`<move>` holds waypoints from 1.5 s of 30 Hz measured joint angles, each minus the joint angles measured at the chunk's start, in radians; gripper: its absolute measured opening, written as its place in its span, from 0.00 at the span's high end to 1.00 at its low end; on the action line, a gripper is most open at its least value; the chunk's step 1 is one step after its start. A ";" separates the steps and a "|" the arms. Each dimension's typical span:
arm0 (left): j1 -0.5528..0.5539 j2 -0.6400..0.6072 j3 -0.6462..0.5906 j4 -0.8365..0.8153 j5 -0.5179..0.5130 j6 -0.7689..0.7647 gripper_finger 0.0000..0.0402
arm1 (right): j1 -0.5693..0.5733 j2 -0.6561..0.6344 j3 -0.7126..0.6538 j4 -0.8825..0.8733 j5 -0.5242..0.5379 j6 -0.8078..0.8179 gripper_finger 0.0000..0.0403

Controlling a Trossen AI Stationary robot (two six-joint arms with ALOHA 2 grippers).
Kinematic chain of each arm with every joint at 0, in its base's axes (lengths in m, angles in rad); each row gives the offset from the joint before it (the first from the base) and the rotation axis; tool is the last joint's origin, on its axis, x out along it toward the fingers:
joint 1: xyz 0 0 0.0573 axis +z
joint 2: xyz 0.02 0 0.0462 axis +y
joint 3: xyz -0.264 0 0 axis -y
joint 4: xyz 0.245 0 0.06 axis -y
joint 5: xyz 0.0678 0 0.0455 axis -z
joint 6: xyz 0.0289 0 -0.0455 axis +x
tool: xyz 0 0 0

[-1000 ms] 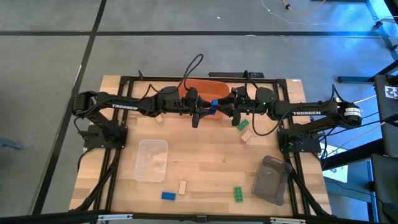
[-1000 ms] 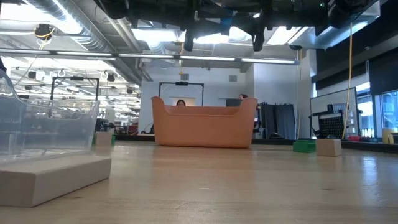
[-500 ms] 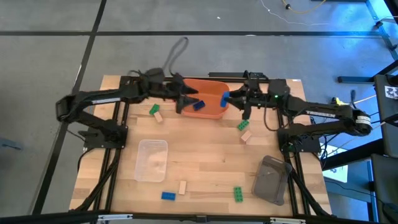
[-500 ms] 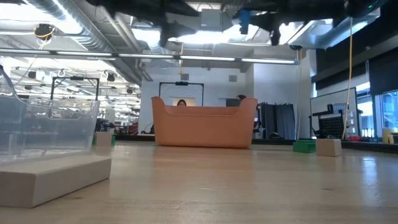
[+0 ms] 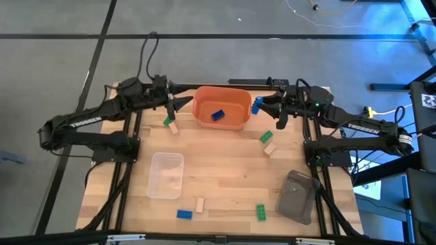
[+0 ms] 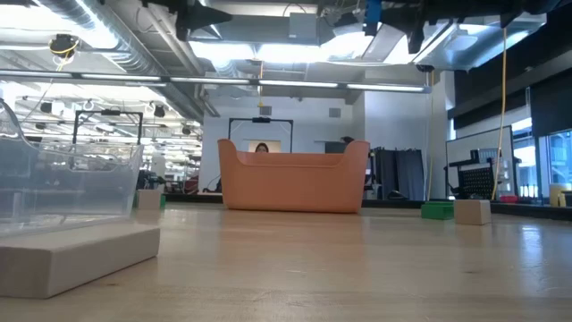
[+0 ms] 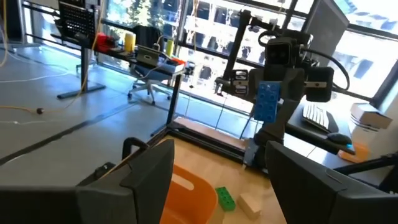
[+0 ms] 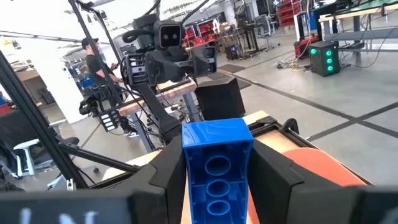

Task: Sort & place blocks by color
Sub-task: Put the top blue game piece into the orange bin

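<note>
A blue block (image 5: 218, 115) lies inside the orange bin (image 5: 231, 101) at the table's far edge. My right gripper (image 5: 259, 106) hovers just right of the bin, shut on a second blue block (image 8: 217, 165). My left gripper (image 5: 178, 103) is open and holds nothing, just left of the bin, above a green block (image 5: 167, 120) and a tan block (image 5: 173, 127). Another green block (image 5: 266, 137) and a tan block (image 5: 270, 148) lie right of the bin. A blue block (image 5: 184, 214), a tan block (image 5: 200, 205) and a green block (image 5: 261, 212) lie flat near the near edge. My right gripper pinches the blue block between its two fingers (image 8: 273, 171), one on each long side (image 8: 245, 163). Its hollow underside faces the wrist camera. The fingers lie about level and point toward the table's left. The block (image 7: 268, 102) is lifted clear, high above the table.
A clear tray (image 5: 167, 175) sits left of the middle and a grey tray (image 5: 298, 196) near the right near corner. In the low view the orange bin (image 6: 293, 176) stands at the far side, with bare wood in front of it. A person (image 8: 93, 59) stands in the room behind.
Both grippers were close together over the orange bin and have drawn apart. The left one has gone toward the table's left edge, the right one toward its right edge, still with a blue block. A blue block now lies uncovered inside the bin.
</note>
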 joint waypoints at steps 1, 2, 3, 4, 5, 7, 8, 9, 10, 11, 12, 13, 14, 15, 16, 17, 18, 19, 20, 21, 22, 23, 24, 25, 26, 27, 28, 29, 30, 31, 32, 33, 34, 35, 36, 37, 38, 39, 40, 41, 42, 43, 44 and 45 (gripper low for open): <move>-0.003 -0.007 -0.005 0.000 -0.003 0.000 0.39 | 0.000 0.002 0.000 0.000 0.000 0.001 0.67; -0.003 -0.013 -0.006 0.002 -0.006 0.000 0.39 | 0.000 0.004 0.000 0.002 0.000 0.003 0.67; -0.003 -0.016 -0.006 0.005 -0.013 0.000 0.39 | 0.000 0.006 0.000 0.004 0.000 0.004 0.67; -0.003 -0.018 -0.006 0.006 -0.020 0.000 0.39 | 0.000 0.008 0.000 0.004 0.000 0.004 0.67; -0.003 -0.019 -0.006 0.005 -0.024 0.001 0.39 | 0.000 0.008 0.000 0.004 0.000 0.007 0.67; -0.003 -0.020 -0.006 0.006 -0.027 0.006 0.39 | 0.000 0.010 0.000 0.010 0.000 0.029 0.67; -0.003 -0.020 -0.006 0.005 -0.027 0.006 0.39 | 0.000 0.015 0.000 0.020 0.000 0.037 0.67; -0.003 -0.020 -0.006 0.005 -0.027 0.006 0.39 | 0.000 0.022 0.000 0.035 0.000 0.054 0.67; -0.003 -0.020 -0.006 0.005 -0.027 0.006 0.39 | 0.000 0.033 0.000 0.055 0.001 0.062 0.67; -0.003 -0.020 -0.006 0.005 -0.027 0.007 0.39 | 0.000 0.049 0.009 0.060 0.001 0.071 0.67; -0.003 -0.020 -0.006 0.005 -0.027 0.007 0.39 | 0.000 0.073 0.025 0.057 0.001 0.076 0.67; -0.003 -0.020 -0.006 0.005 -0.027 0.007 0.39 | 0.000 0.104 0.049 0.047 0.000 0.072 0.67; -0.003 -0.020 -0.006 0.005 -0.027 0.007 0.39 | 0.000 0.135 0.076 0.021 0.000 0.057 0.67; -0.003 -0.020 -0.006 0.005 -0.027 0.007 0.39 | 0.000 0.174 0.108 -0.012 0.000 0.040 0.67; -0.003 -0.020 -0.006 0.005 -0.027 0.007 0.39 | 0.000 0.216 0.146 -0.050 0.001 0.024 0.67; -0.003 -0.019 -0.006 0.005 -0.027 0.007 0.39 | 0.000 0.260 0.183 -0.090 0.001 0.004 0.67; -0.003 -0.019 -0.006 0.005 -0.028 0.007 0.39 | 0.000 0.303 0.218 -0.133 0.001 -0.011 0.67; -0.003 -0.020 -0.006 0.006 -0.028 0.008 0.39 | 0.000 0.347 0.253 -0.176 0.002 -0.028 0.67; -0.003 -0.019 -0.006 0.005 -0.029 0.008 0.39 | -0.002 0.391 0.287 -0.212 0.001 -0.050 0.67; -0.003 -0.019 -0.006 0.005 -0.029 0.008 0.39 | -0.004 0.434 0.318 -0.243 0.002 -0.066 0.66; -0.003 -0.019 -0.006 0.005 -0.029 0.008 0.39 | -0.004 0.474 0.347 -0.277 0.005 -0.077 0.66; -0.003 -0.019 -0.006 0.005 -0.029 0.008 0.39 | -0.005 0.515 0.374 -0.304 0.018 -0.086 0.65; -0.003 -0.019 -0.006 0.005 -0.029 0.008 0.39 | -0.005 0.556 0.399 -0.330 0.036 -0.101 0.64; -0.003 -0.019 -0.006 0.005 -0.029 0.008 0.39 | -0.005 0.593 0.423 -0.366 0.055 -0.115 0.63; -0.003 -0.019 -0.006 0.005 -0.029 0.008 0.39 | -0.005 0.628 0.442 -0.397 0.075 -0.128 0.63; -0.003 -0.019 -0.006 0.005 -0.029 0.008 0.39 | -0.005 0.668 0.462 -0.421 0.097 -0.133 0.63; -0.003 -0.019 -0.006 0.005 -0.029 0.008 0.39 | -0.006 0.702 0.479 -0.438 0.116 -0.133 0.63; -0.003 -0.019 -0.005 0.005 -0.031 0.008 0.39 | -0.009 0.733 0.493 -0.454 0.132 -0.134 0.64; -0.003 -0.019 -0.006 0.005 -0.036 0.008 0.39 | -0.012 0.763 0.502 -0.462 0.140 -0.133 0.64; -0.003 -0.019 -0.006 0.005 -0.043 0.008 0.39 | -0.017 0.791 0.509 -0.460 0.149 -0.130 0.65; -0.003 -0.019 -0.005 0.005 -0.048 0.009 0.39 | -0.021 0.815 0.514 -0.460 0.163 -0.125 0.65; -0.003 -0.019 -0.006 0.005 -0.050 0.009 0.39 | -0.025 0.838 0.517 -0.461 0.180 -0.120 0.65; -0.003 -0.019 -0.005 0.005 -0.052 0.009 0.39 | -0.029 0.860 0.521 -0.460 0.196 -0.114 0.65; -0.003 -0.019 -0.005 0.004 -0.052 0.009 0.39 | -0.034 0.877 0.521 -0.461 0.208 -0.106 0.65; -0.003 -0.019 -0.005 0.004 -0.053 0.009 0.39 | -0.038 0.891 0.521 -0.462 0.219 -0.101 0.64; -0.003 -0.019 -0.006 0.004 -0.053 0.009 0.39 | -0.043 0.905 0.521 -0.460 0.224 -0.099 0.64; -0.003 -0.019 -0.006 0.004 -0.053 0.009 0.39 | -0.047 0.918 0.521 -0.461 0.229 -0.098 0.64; -0.003 -0.019 -0.005 0.004 -0.053 0.009 0.39 | -0.050 0.929 0.521 -0.461 0.230 -0.098 0.63; -0.003 -0.019 -0.005 0.004 -0.054 0.009 0.39 | -0.054 0.939 0.521 -0.466 0.230 -0.097 0.63; -0.003 -0.019 -0.006 0.004 -0.055 0.009 0.39 | -0.057 0.948 0.521 -0.471 0.232 -0.093 0.63; -0.003 -0.019 -0.006 0.003 -0.055 0.009 0.39 | -0.058 0.955 0.521 -0.469 0.237 -0.083 0.63; -0.003 -0.019 -0.005 0.003 -0.055 0.009 0.39 | -0.062 0.962 0.521 -0.472 0.244 -0.075 0.63; -0.003 -0.019 -0.005 0.003 -0.055 0.009 0.39 | -0.063 0.970 0.521 -0.475 0.259 -0.074 0.63; -0.003 -0.019 -0.005 0.003 -0.056 0.009 0.39 | -0.064 0.976 0.521 -0.473 0.267 -0.073 0.63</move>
